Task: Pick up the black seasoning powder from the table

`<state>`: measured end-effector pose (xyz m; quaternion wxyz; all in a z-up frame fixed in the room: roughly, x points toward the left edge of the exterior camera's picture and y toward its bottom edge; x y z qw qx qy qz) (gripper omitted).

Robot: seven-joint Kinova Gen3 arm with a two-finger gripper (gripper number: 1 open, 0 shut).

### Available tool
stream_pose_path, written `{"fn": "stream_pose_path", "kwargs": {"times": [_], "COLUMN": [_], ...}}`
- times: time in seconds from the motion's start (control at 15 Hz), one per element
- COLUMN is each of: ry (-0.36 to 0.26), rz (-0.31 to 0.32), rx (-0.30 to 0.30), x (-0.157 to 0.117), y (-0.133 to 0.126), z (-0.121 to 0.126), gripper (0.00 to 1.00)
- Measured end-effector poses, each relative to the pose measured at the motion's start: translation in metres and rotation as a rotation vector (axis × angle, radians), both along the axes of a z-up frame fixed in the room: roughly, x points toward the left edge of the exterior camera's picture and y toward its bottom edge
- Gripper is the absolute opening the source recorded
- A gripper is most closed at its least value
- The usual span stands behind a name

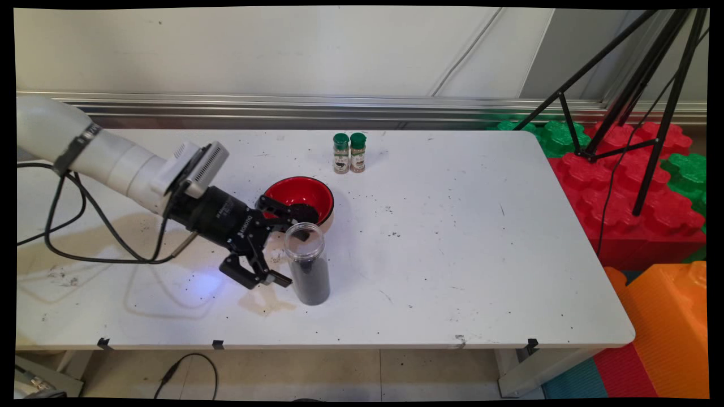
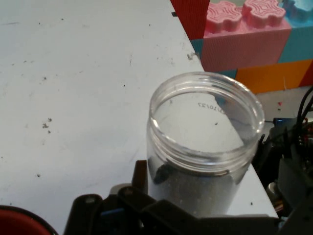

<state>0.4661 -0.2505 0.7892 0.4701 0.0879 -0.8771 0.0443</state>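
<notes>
A clear, lidless jar [image 1: 307, 265] stands upright on the white table [image 1: 452, 237], about two-thirds full of dark grains. My gripper [image 1: 287, 249] reaches in from the left and is open, one finger [image 1: 281, 278] low against the jar's left side and the other [image 1: 283, 217] behind its rim. The hand view has the jar [image 2: 203, 147] in the middle, its mouth open, with the gripper [image 2: 208, 164] straddling it and a finger [image 2: 140, 172] just left of it. A red bowl [image 1: 300, 195] holding some dark material sits right behind the jar.
Two small spice bottles with green caps [image 1: 349, 152] stand side by side at the table's far edge. The gripper's brownish shadow [image 1: 266, 301] lies in front of it. Red, green and orange foam blocks [image 1: 633, 192] and a black tripod [image 1: 650, 85] stand right of the table.
</notes>
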Motion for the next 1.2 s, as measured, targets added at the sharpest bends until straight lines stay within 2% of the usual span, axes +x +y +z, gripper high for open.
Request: {"fn": "stream_pose_path", "kwargs": {"times": [0.6,1.2], "ry": [-0.001,0.012], "rz": [0.019,0.038], "rx": [0.000,-0.009], "x": [-0.013,-0.019], "y": [-0.005,-0.009], "z": [-0.024,-0.033], "gripper": [1.00,1.00]}}
